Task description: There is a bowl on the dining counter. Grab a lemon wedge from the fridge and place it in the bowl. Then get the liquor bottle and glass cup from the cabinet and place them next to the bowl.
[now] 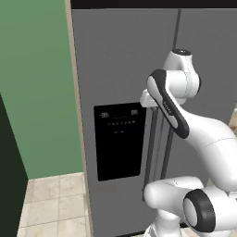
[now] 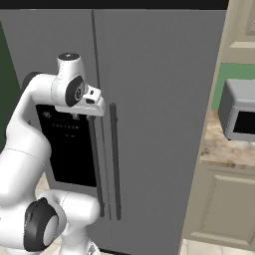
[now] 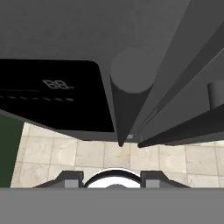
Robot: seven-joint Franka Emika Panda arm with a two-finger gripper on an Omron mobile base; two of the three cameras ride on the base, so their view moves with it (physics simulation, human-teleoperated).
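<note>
**Lining up on the fridge handle**

The arm is reaching toward the fridge (image 1: 120, 69), whose two doors are both shut, and the gripper (image 2: 94, 107) is sitting at the top of the left door's long vertical handle (image 2: 95, 164). The step in hand, as I judge it, is getting a hold on that handle so the door can be swung open for the lemon wedge.

In the hand view the camera is looking straight down the handle (image 3: 131, 83), its round top end lying near 12 o'clock from the fingertips (image 3: 72, 179), with tiled floor (image 3: 105, 155) showing below. Whether the fingers are standing apart or pressing on the handle, I cannot tell.

To do this well, the hand should be centring the handle between the two fingers before closing, gripping a little below the top end, then pulling along the door's arc, not straight back.

The fridge is grey and tall, standing against a green wall (image 1: 37, 92) at its 9 o'clock side. Its black dispenser panel (image 1: 119, 141) is showing faint pale digits, and the second handle (image 2: 115, 162) is running just beside the first, at 3 o'clock from it.
</note>
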